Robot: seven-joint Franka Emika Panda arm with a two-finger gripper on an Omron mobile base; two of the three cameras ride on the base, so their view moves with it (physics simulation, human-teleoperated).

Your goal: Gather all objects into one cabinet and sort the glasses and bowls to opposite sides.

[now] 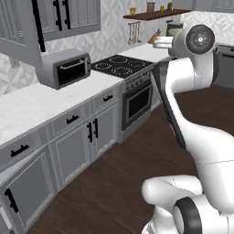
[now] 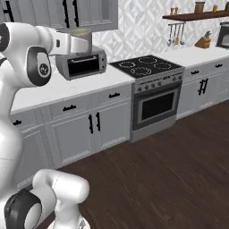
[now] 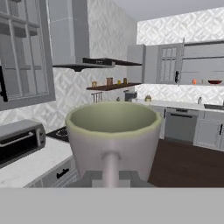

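Hand view: gripper point(image 3: 111, 175) clamped on cream mug point(image 3: 113, 140) by its handle, carried high over the bench point(image 2: 67, 87) near the toaster point(image 2: 82, 64); a handle-only hold could let it swing or slip.

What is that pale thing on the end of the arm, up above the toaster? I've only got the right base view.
Observer: A cream handled mug, with its handle toward the hand camera and nothing inside.
Operator: Where is an open cabinet?
Observer: Far ahead in the hand view, an upper cabinet stands open over the far counter.
Operator: Anything in it?
Observer: An orange tumbler and a red-brown bowl on its shelf, apart.
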